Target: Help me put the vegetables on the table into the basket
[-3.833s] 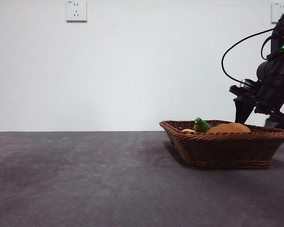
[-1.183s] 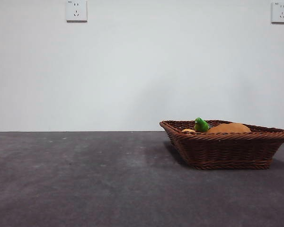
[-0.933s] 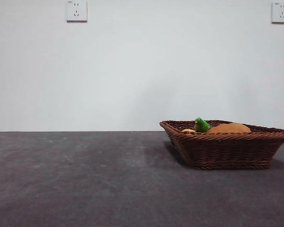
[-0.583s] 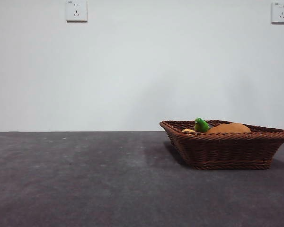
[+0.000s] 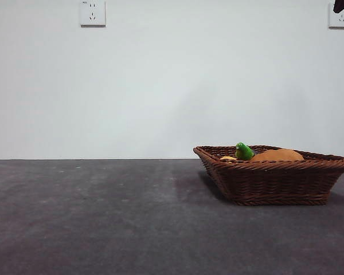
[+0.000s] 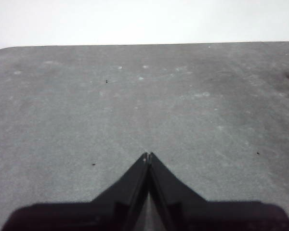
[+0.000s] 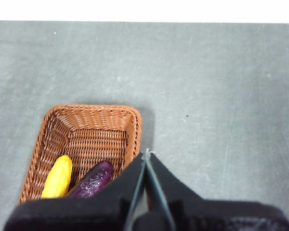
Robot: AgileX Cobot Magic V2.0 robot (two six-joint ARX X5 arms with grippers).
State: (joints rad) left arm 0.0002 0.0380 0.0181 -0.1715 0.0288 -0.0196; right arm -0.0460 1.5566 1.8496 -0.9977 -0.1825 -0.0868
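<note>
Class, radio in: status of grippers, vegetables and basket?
Left gripper and right gripper shut, empty. Corn, eggplant, potato inside basket. Nothing obstructing.

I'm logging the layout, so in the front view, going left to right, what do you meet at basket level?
Bare dark grey table → brown woven wicker basket's left rim → yellow corn cob tip → eggplant's bright green stem → orange-brown potato.

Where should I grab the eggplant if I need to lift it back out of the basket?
Probably take the eggplant across its slim purple middle, coming straight down from above. It lies tilted inside the basket, close beside the corn cob, and the flared walls block any side approach. Set the jaws across its narrow width, one going into the small gap on the corn side. The right hand, now shut, is nearest.
</note>
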